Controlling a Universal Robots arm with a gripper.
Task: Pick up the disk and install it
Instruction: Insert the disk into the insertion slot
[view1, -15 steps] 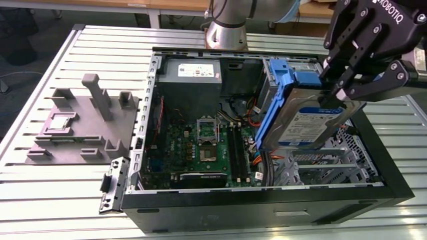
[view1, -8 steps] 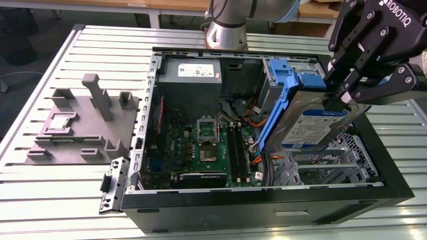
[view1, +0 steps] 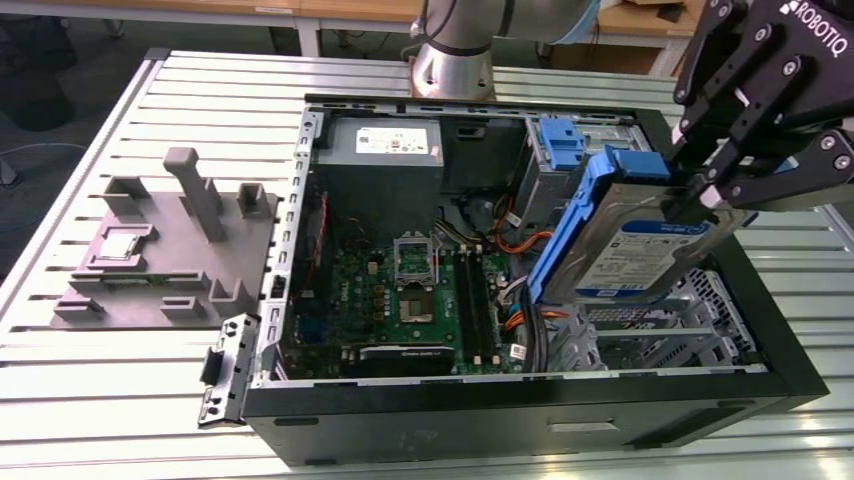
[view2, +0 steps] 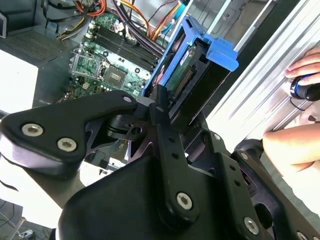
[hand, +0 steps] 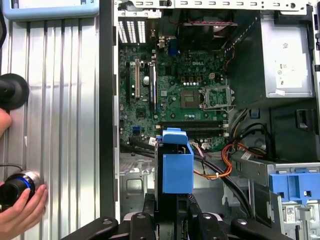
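Observation:
The disk (view1: 638, 248) is a silver drive with a white-and-blue label in a blue plastic carrier. It hangs tilted on edge above the case's drive cage (view1: 661, 335), on the exterior view's right. My gripper (view1: 690, 197) is shut on its upper end, black fingers clamping both faces. In the second wrist view the disk (view2: 194, 70) sticks out beyond my gripper (view2: 161, 111), connector edge showing. In the first wrist view the carrier's blue end (hand: 175, 162) rises from my gripper (hand: 172, 217) over the case's cables.
The open black computer case (view1: 534, 405) holds a green motherboard (view1: 414, 290), a grey power supply (view1: 384, 143) and another blue carrier (view1: 563, 140) at the back. A grey fixture (view1: 160, 250) stands on the slatted table. A person's hand (hand: 22, 210) rests beside the case.

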